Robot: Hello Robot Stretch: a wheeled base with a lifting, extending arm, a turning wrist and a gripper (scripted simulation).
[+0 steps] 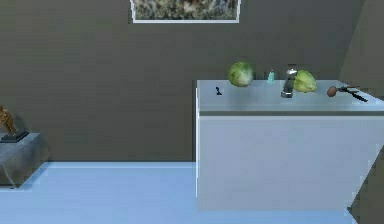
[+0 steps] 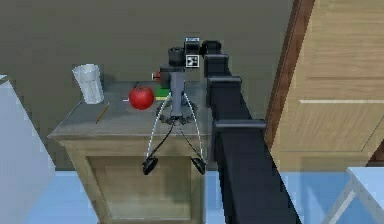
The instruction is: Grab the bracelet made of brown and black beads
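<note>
In the arm side view my gripper (image 2: 175, 165) hangs from the dark arm (image 2: 235, 130) in front of a wooden side table (image 2: 115, 125). Its thin fingers (image 2: 150, 163) reach down across the table's front panel, and it holds nothing. On the tabletop stand a pale cup (image 2: 88, 82) and a red apple (image 2: 141, 97), with a small green thing (image 2: 160, 93) right behind the apple. In the forward view a small dark thing (image 1: 218, 91) lies near the left edge of a white counter (image 1: 280, 150); its shape is too small to name.
The counter also carries two green round vegetables (image 1: 241, 74) (image 1: 305, 81), a metal fixture (image 1: 289, 82), a brown lump (image 1: 332, 91) and a dark utensil (image 1: 355, 94). A statue (image 1: 8, 122) sits on a grey stand at the left. Wooden doors (image 2: 340, 80) rise right of the arm.
</note>
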